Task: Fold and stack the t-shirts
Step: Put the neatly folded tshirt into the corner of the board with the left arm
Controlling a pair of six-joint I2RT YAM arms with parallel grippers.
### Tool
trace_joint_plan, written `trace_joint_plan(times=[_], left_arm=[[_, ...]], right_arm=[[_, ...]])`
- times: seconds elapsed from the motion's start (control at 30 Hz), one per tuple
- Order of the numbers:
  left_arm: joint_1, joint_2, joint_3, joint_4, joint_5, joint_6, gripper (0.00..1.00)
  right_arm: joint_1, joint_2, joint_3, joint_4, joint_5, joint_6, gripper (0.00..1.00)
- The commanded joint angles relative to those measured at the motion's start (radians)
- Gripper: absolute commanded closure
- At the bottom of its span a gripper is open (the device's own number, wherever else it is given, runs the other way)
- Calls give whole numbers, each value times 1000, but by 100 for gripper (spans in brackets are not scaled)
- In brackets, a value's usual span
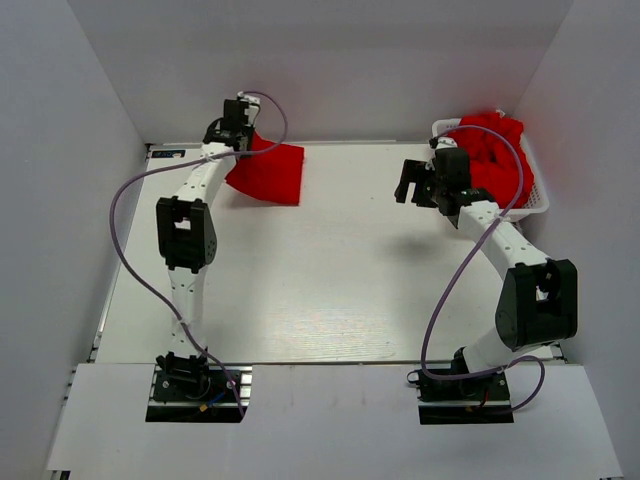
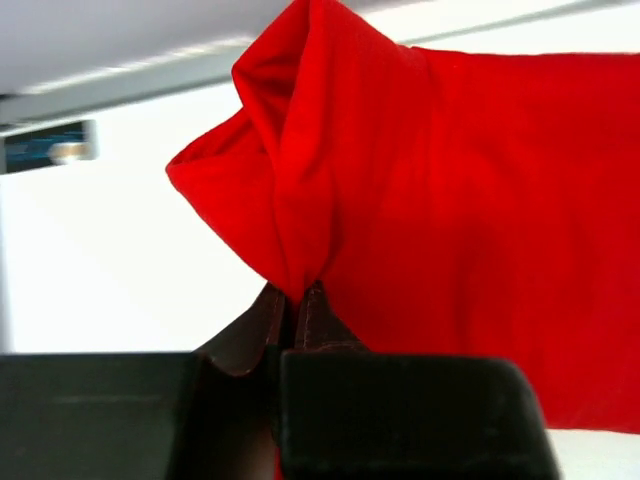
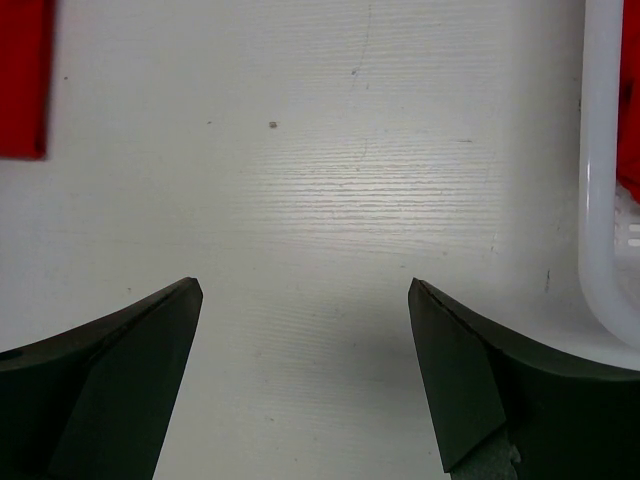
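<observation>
Far left corner of the white surface [image 1: 330, 280]: the left claw [image 2: 295, 300] is pressed together on a bunched corner of a red t-shirt [image 1: 270, 172]. The cloth gathers into a peak at the fingertips, and the rest of the shirt hangs folded from the raised claw just right of that arm. Over on the far right, the right claw [image 3: 303, 288] is spread wide with nothing in it, hanging above bare surface just left of the white basket [image 1: 541, 205]; more red t-shirts [image 1: 497, 150] sit heaped and crumpled in that basket, well apart from the folded one.
</observation>
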Motion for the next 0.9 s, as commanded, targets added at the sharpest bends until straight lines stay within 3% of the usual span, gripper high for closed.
trace_joint_plan(times=[0.0,0.23,0.47,0.87], left_arm=[[62,-58,75,-10,-85,63,100],[155,-29,80,93,-156,204,100],[223,28,127,149,-137,278,100],[295,86,127,264,-185,327,100]], right_arm=[[-3,-26,38,24,-4,22,10],[-3,-2,81,14,-14,39,10],[2,67,142,-6,-50,53,10],[0,130,203,-55,-45,70,10]])
